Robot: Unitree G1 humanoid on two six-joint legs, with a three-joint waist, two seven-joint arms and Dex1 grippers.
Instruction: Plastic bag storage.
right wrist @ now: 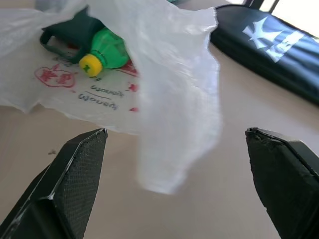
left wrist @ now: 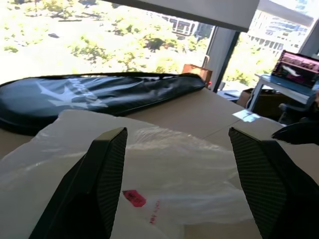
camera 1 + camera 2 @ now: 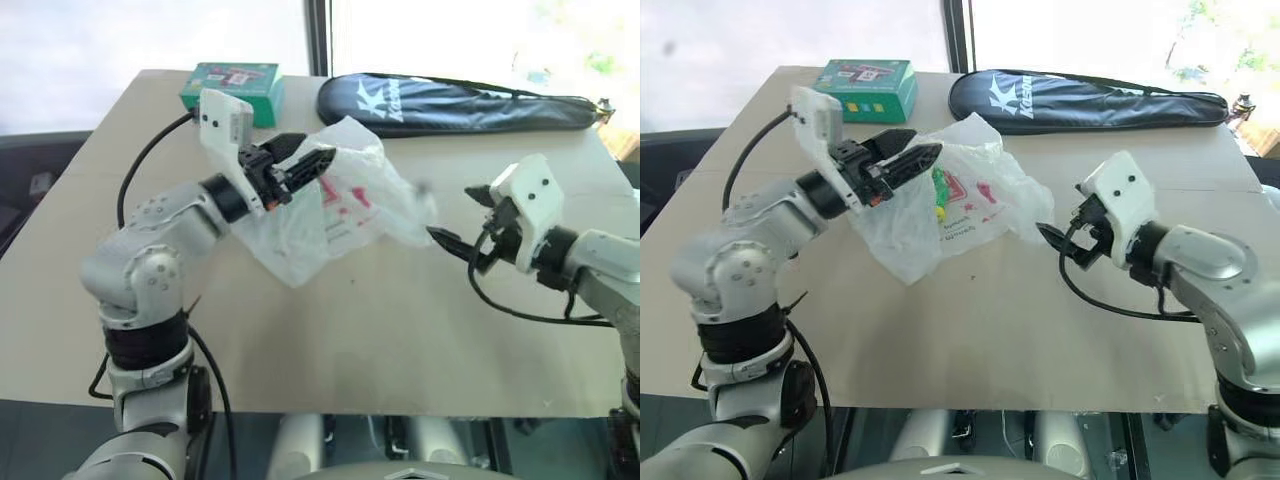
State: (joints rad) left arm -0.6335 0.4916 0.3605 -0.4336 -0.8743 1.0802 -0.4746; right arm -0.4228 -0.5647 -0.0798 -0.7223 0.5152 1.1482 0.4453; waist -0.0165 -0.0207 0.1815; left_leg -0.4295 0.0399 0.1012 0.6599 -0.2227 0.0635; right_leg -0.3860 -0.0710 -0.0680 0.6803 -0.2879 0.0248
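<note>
The plastic bag (image 3: 335, 215), thin white and crinkled with red print, lies bunched in the middle of the table. My left gripper (image 3: 312, 158) hovers at its upper left edge. Its fingers (image 2: 107, 174) stand wide apart over the bag, gripping nothing. To the bag's right, my right gripper (image 3: 450, 212) is open and points at it. A loose flap of the bag (image 1: 174, 124) lies just ahead of and between its fingers (image 1: 75, 169), with no grip on it. A green bottle with a yellow cap (image 1: 104, 52) lies uncovered on the plastic.
A green box (image 3: 232, 90) stands at the table's far edge, behind my left gripper. A long black racket cover (image 3: 460, 103) lies along the far right side. The near half of the tan table (image 3: 360, 350) is bare.
</note>
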